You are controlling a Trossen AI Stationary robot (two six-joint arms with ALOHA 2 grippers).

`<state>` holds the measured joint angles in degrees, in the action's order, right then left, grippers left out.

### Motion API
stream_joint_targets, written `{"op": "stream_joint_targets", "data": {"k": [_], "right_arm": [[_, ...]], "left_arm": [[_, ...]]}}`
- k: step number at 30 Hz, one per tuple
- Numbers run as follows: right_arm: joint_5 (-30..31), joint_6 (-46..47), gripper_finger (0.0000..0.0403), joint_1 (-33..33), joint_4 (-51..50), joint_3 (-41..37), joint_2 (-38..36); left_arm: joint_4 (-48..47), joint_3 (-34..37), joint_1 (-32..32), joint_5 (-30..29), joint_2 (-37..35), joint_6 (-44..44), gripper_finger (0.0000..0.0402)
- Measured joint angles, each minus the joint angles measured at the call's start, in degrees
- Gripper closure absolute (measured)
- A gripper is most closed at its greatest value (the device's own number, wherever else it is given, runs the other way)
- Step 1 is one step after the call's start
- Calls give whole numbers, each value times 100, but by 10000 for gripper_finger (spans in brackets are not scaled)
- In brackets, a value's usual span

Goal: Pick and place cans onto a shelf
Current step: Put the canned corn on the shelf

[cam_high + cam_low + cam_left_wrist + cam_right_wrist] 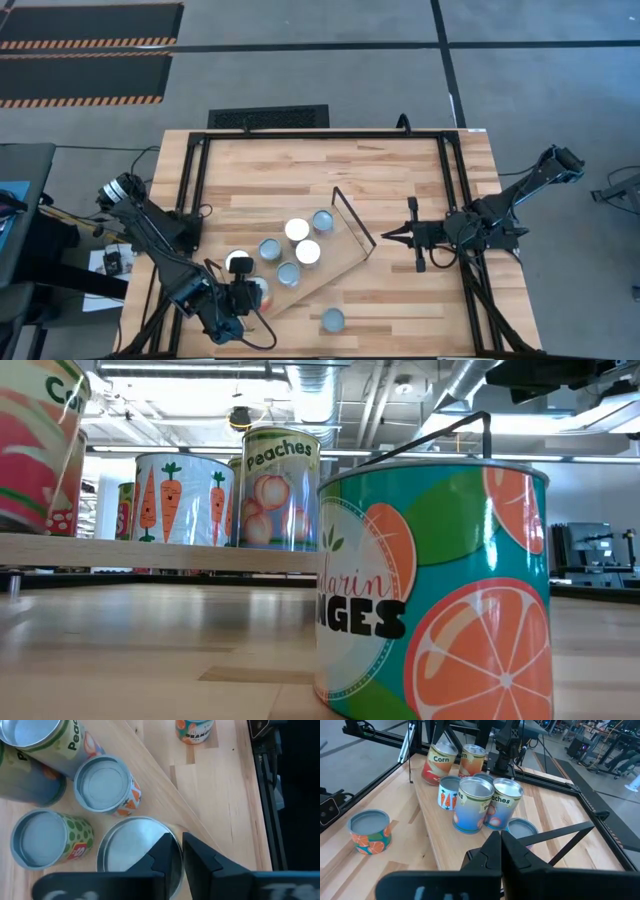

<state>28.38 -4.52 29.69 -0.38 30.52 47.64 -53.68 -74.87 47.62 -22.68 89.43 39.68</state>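
Seven cans (297, 231) stand on the shelf (345, 256) near the table's (400, 170) front edge; an orange-label can (332, 320) sits off it on the table. The left gripper (245, 298) pinches the rim of the corn can (438, 763) at the shelf's left end. The right gripper (388, 236), fingers together, waits beside the shelf's right end.

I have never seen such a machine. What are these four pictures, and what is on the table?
Two robot arms work at a wooden table. One picture looks straight down, one looks level from table height, and one comes from each arm's wrist. A light-wood shelf lies on the table with several cans on it. One orange-labelled can stands off it. The left gripper is at a silver-topped can on the shelf's corner. The right gripper waits shut beside the shelf, holding nothing.
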Motion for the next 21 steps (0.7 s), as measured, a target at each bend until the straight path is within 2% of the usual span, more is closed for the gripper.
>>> {"op": "stream_joint_targets", "data": {"k": [21], "right_arm": [[0,12,394,2,0,0,0]], "left_arm": [[-556,7,-350,188,4,-121,368]]}}
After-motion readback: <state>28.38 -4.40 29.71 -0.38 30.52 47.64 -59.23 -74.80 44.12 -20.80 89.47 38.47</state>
